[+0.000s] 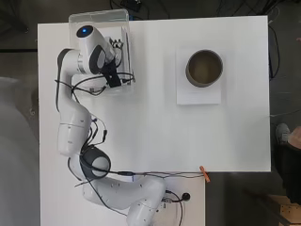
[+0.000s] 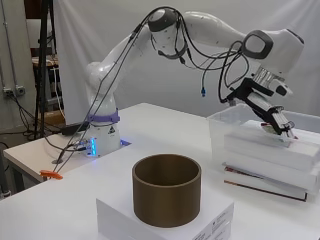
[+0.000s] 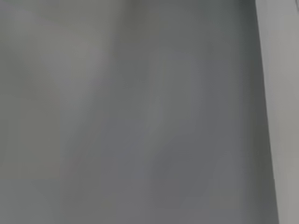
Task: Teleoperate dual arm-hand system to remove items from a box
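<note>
On the white table (image 2: 150, 120), left to right in the side view, we list: brown round container (image 2: 166, 190) on a white block (image 2: 165, 220); clear box (image 2: 265, 145); hand (image 2: 272, 116) lowered inside it, fingers fairly straight. We cannot tell whether it holds anything.

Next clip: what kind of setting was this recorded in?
Probably a robotics lab: a white arm trailing loose cables is fixed to a white table, a grey curtain hangs behind, and a clear box sits staged.
</note>
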